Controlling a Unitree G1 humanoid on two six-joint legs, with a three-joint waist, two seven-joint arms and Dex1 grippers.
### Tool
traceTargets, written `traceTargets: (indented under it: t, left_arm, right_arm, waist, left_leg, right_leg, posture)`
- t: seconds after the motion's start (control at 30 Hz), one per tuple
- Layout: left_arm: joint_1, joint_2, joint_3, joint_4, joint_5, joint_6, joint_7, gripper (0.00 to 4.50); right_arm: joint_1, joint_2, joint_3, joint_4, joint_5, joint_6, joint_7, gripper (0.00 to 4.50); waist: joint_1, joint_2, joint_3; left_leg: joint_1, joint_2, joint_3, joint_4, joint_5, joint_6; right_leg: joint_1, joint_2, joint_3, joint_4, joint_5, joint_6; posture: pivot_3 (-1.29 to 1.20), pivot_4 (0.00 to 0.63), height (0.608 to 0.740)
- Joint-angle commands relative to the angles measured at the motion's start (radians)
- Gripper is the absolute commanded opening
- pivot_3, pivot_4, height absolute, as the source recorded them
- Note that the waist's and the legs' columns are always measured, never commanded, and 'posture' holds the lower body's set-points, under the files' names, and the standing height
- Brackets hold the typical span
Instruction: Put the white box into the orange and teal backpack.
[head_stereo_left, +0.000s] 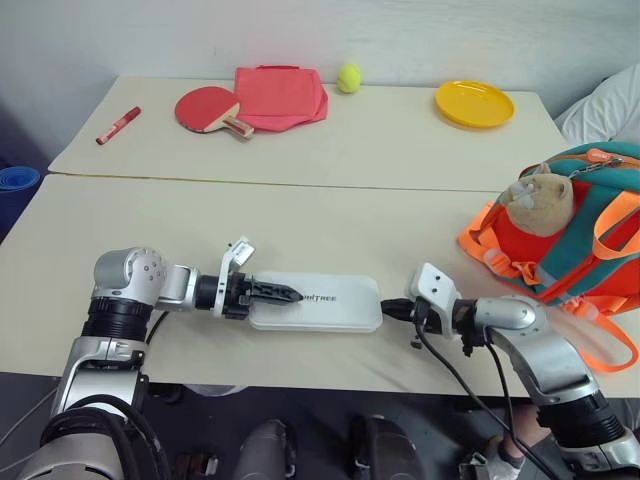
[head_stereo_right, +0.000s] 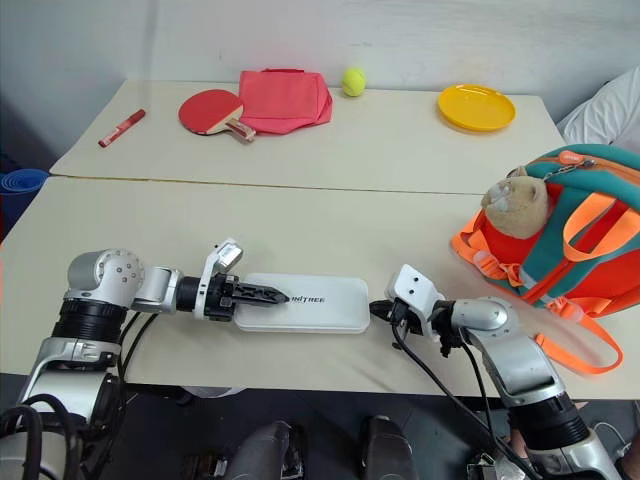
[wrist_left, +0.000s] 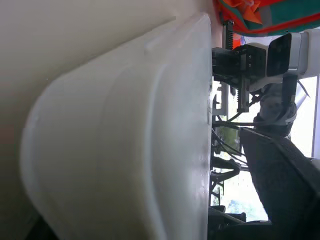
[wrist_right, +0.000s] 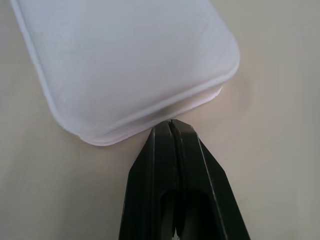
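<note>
Box pinned between both arms, backpack off to its right

White box (head_stereo_left: 318, 301) lies flat on the near surface (head_stereo_left: 300, 215), long axis running side to side, dark lettering up. It's the landmark for the rest.

Left gripper (head_stereo_left: 283, 293) reaches in over the box's left end; one dark finger lies across the lid toward the lettering. Fingers partly spread around that end, but can't tell whether they actually clamp it. Left wrist view has the box's pale end wall right up close.

Right gripper (wrist_right: 171, 122) sits at the box's right end w/ fingers clenched together, nothing between them, tips touching the short edge.

Orange and teal backpack (head_stereo_left: 590, 225) stands well to the right of the box and a bit farther back, tan plush toy (head_stereo_left: 538, 200) on its front facing the box, orange straps trailing on the surface.

Far beyond the box, on the second surface: red marker (head_stereo_left: 118, 125) to the far left, red paddle (head_stereo_left: 210, 110), pink-red cloth bag (head_stereo_left: 283, 95), tennis ball (head_stereo_left: 348, 77), yellow plate (head_stereo_left: 474, 103) toward the right.
</note>
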Motion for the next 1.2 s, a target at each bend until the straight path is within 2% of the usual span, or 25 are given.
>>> traceTargets:
  t: [0.03,0.13,0.2,0.27,0.33,0.4,0.5,0.6,0.67,0.8,0.87,0.97,1.07,1.17,1.2]
  left_arm:
    - [0.005,-0.003,0.004,-0.027,-0.057,0.007,0.002,2.63]
    - [0.031,-0.010,0.035,-0.075,-0.077,0.007,-0.003,1.76]
    - [0.081,-0.024,0.096,-0.173,-0.096,-0.063,-0.021,1.28]
    - [0.149,-0.040,0.134,-0.293,-0.088,-0.227,-0.074,1.23]
    - [0.212,-0.045,0.136,-0.386,-0.060,-0.391,-0.142,1.23]
    - [0.260,-0.023,0.084,-0.450,0.007,-0.553,-0.230,1.23]
    - [0.278,-0.033,0.053,-0.459,0.079,-0.757,-0.319,1.23]
    - [0.282,-0.040,0.016,-0.460,0.153,-0.922,-0.383,1.23]
    - [0.292,-0.016,-0.030,-0.458,0.213,-1.014,-0.445,1.23]
    - [0.302,-0.018,-0.066,-0.434,0.270,-1.116,-0.484,1.23]
    - [0.308,-0.020,-0.080,-0.432,0.276,-1.128,-0.503,1.23]
    - [0.309,-0.025,-0.083,-0.430,0.275,-1.127,-0.505,1.23]
    - [0.318,-0.019,-0.069,-0.448,0.259,-1.112,-0.501,1.23]
    - [0.331,0.019,-0.063,-0.488,0.221,-1.033,-0.513,1.23]
    - [0.336,0.026,-0.060,-0.497,0.216,-1.024,-0.513,1.23]
  right_arm:
    - [0.064,0.001,-0.055,-0.041,0.029,-0.058,-0.013,0.00]
    - [0.137,0.004,-0.127,-0.069,0.065,-0.098,-0.030,0.00]
    - [0.232,0.021,-0.226,-0.135,0.131,-0.109,-0.051,0.00]
    - [0.324,0.046,-0.310,-0.209,0.187,-0.106,-0.081,0.34]
    - [0.424,0.072,-0.387,-0.281,0.225,-0.109,-0.115,0.87]
    - [0.530,0.100,-0.461,-0.342,0.260,-0.122,-0.134,1.62]
    - [0.705,0.151,-0.566,-0.397,0.267,-0.176,-0.157,2.68]
    - [0.791,0.243,-0.700,-0.402,0.327,-0.217,-0.236,3.71]
    - [0.837,0.254,-0.774,-0.390,0.339,-0.253,-0.227,4.38]
    - [0.817,0.192,-0.920,-0.308,0.410,-0.269,-0.214,4.48]
    - [0.787,0.108,-0.937,-0.244,0.418,-0.258,-0.155,4.48]
    - [0.698,0.013,-0.917,-0.137,0.406,-0.267,-0.113,4.48]
    - [0.511,-0.063,-0.826,-0.007,0.415,-0.241,-0.077,4.48]
    - [0.351,-0.074,-0.726,0.114,0.348,-0.304,-0.062,3.88]
    - [0.308,-0.072,-0.703,0.149,0.331,-0.324,-0.061,3.52]
  waist:
    - [0.002,0.000,0.000]
    - [0.003,0.000,0.000]
    - [0.003,0.000,0.000]
    - [0.002,0.000,0.000]
    - [0.002,0.000,0.000]
    - [0.002,0.000,0.000]
    - [0.009,0.001,0.000]
    - [0.015,0.001,0.000]
    - [0.014,0.001,-0.001]
    - [0.005,0.002,-0.001]
    - [0.001,0.002,-0.001]
    - [0.000,0.002,-0.001]
    - [-0.005,0.002,-0.001]
    - [-0.002,0.002,-0.001]
    - [-0.002,0.002,0.000]
  left_leg:
    - [0.000,0.000,0.000,0.000,0.000,0.000]
    - [-0.001,0.000,0.000,0.000,0.000,0.000]
    - [-0.001,-0.001,-0.001,0.000,0.000,0.000]
    - [-0.001,-0.001,-0.001,-0.002,0.000,0.000]
    - [-0.001,0.000,-0.001,-0.002,0.000,0.000]
    - [-0.001,0.000,-0.001,-0.001,0.000,0.000]
    - [0.001,-0.001,0.000,-0.003,-0.001,-0.002]
    - [0.001,-0.001,0.000,-0.003,-0.003,-0.004]
    - [0.001,-0.001,0.000,-0.003,-0.003,-0.003]
    - [0.002,0.000,0.002,-0.004,-0.004,0.001]
    - [0.001,0.000,0.002,-0.003,-0.004,0.002]
    - [0.002,0.001,0.002,-0.003,-0.005,0.003]
    - [0.002,0.001,0.002,-0.003,-0.004,0.003]
    - [0.002,0.001,0.002,-0.002,-0.004,0.004]
    - [0.002,0.002,0.002,-0.002,-0.003,0.003]
  right_leg:
    - [0.000,0.000,0.000,0.000,0.000,0.000]
    - [0.000,0.000,0.000,0.000,0.000,0.000]
    - [0.000,-0.001,0.000,0.000,0.000,0.000]
    - [0.000,-0.002,0.000,0.000,0.000,0.000]
    - [-0.001,-0.001,-0.001,-0.001,0.000,0.000]
    - [0.000,-0.001,-0.001,-0.002,0.000,0.000]
    - [0.001,-0.001,0.000,-0.002,0.000,0.000]
    - [0.001,-0.001,0.000,-0.002,0.000,0.000]
    - [0.001,-0.002,0.000,-0.002,0.000,0.000]
    - [0.000,-0.001,0.002,-0.003,0.000,0.000]
    - [0.000,-0.001,0.002,-0.003,0.000,0.000]
    - [0.000,-0.001,0.002,-0.003,0.000,0.000]
    - [0.000,0.000,0.002,-0.003,0.000,0.000]
    - [0.000,0.000,0.002,-0.002,0.000,0.000]
    - [0.000,0.001,0.001,-0.002,0.000,0.000]
  posture:
    - [0.00,0.150,0.740]
    - [0.00,0.150,0.740]
    - [0.00,0.150,0.740]
    - [0.00,0.150,0.740]
    - [0.00,0.150,0.740]
    - [0.00,0.150,0.740]
    - [0.00,0.150,0.740]
    - [0.00,0.150,0.740]
    - [0.00,0.150,0.740]
    - [0.00,0.150,0.740]
    - [0.00,0.150,0.740]
    - [0.00,0.150,0.740]
    - [0.00,0.150,0.740]
    - [0.00,0.150,0.740]
    - [0.00,0.150,0.740]
